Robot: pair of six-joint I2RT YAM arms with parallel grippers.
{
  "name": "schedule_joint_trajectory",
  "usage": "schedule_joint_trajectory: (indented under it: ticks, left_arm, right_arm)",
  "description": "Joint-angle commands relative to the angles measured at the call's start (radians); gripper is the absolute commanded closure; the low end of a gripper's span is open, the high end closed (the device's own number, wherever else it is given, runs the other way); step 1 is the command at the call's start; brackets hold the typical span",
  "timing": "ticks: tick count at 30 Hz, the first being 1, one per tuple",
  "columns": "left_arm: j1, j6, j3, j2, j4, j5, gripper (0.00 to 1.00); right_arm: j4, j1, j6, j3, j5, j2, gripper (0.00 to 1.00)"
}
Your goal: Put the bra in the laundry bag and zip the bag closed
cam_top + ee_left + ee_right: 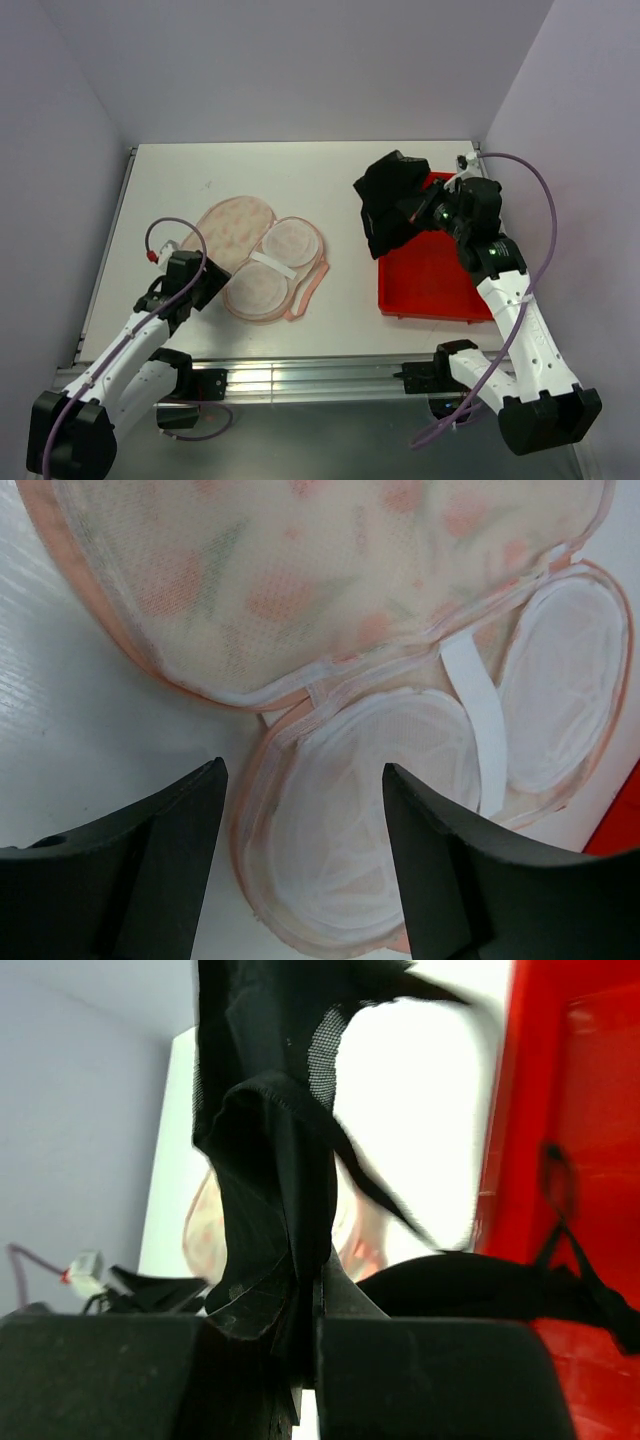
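Observation:
The black bra (392, 200) hangs from my right gripper (425, 213), lifted over the left edge of the red tray (430, 285). In the right wrist view the jaws (312, 1285) are shut on a fold of the bra (265, 1150), and a strap and cup trail down to the tray. The laundry bag (262, 257) lies open on the table at centre left, printed lid flipped back, two white mesh cups facing up. My left gripper (198, 283) is open and empty at the bag's left edge; its view shows the near mesh cup (340, 825) between the fingers.
The red tray's floor (590, 1120) shows at the right of the right wrist view. White table (330, 175) lies between bag and tray. Grey walls close in at back and sides. A metal rail (300, 380) runs along the near edge.

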Motion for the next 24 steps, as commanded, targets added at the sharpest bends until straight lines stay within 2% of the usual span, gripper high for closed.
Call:
schedule_joint_trajectory:
  ticks: [1, 6, 10, 16, 20, 24]
  left_arm:
    - [-0.048, -0.094, -0.047, -0.011, 0.106, -0.059, 0.31]
    - [-0.164, -0.195, -0.072, 0.003, 0.095, -0.19, 0.34]
    - [-0.255, -0.243, -0.078, 0.05, 0.127, -0.236, 0.42]
    - [-0.396, -0.349, -0.056, 0.176, 0.213, -0.287, 0.61]
    - [-0.474, -0.398, -0.01, 0.289, 0.316, -0.294, 0.67]
    - [-0.557, -0.393, 0.086, 0.409, 0.363, -0.31, 0.68]
  right_arm:
    - [0.041, 0.053, 0.038, 0.073, 0.003, 0.025, 1.0]
    - [0.061, 0.093, 0.047, 0.092, 0.0, 0.064, 1.0]
    - [0.067, 0.102, 0.041, 0.099, -0.006, 0.079, 1.0]
    - [0.056, 0.102, 0.024, 0.118, -0.021, 0.102, 1.0]
    - [0.044, 0.104, 0.015, 0.135, -0.023, 0.122, 1.0]
    - [0.05, 0.106, 0.018, 0.136, -0.032, 0.145, 1.0]
